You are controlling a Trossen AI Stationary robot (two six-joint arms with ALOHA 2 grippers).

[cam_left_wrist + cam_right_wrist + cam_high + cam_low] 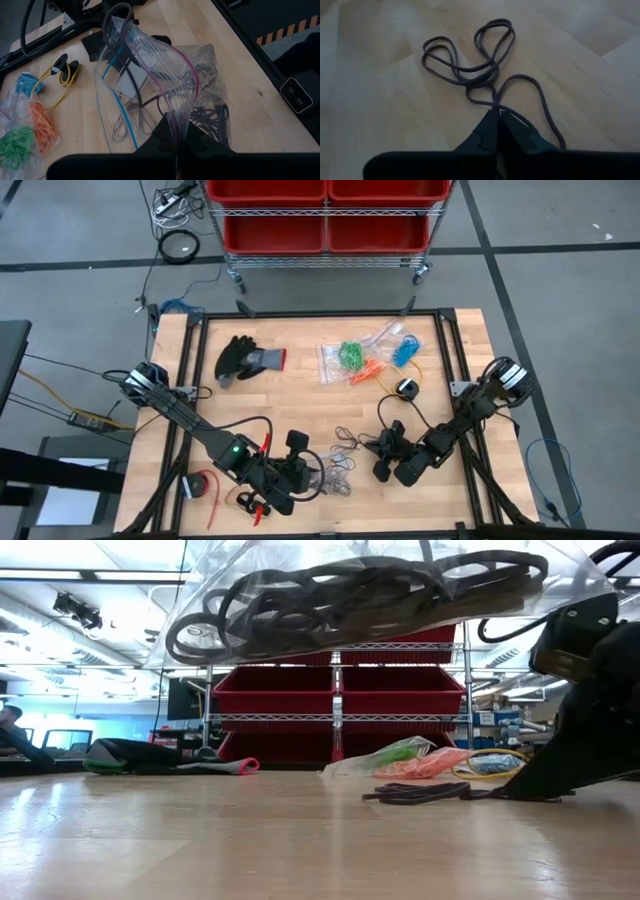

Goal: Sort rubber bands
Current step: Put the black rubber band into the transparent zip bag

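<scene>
1. A black glove (pixel 247 360) lies on the wooden table (pixel 300 405), toward its far left.
2. Near the front edge, the left gripper (pixel 178 150) pinches the rim of a clear zip bag (pixel 165 95), fingers closed tight on the plastic; black rubber bands (pixel 210 117) sit inside the bag, which the low view shows lifted off the table.
3. At centre back, clear bags hold green rubber bands (pixel 351 356), orange rubber bands (pixel 367 370) and blue rubber bands (pixel 405 351), beside a yellow cable (pixel 405 385).
4. To the right, the right gripper (pixel 496 131) is closed on loose black bands (pixel 480 60) lying looped on the wood, its fingertips pressed together over a strand.
</scene>
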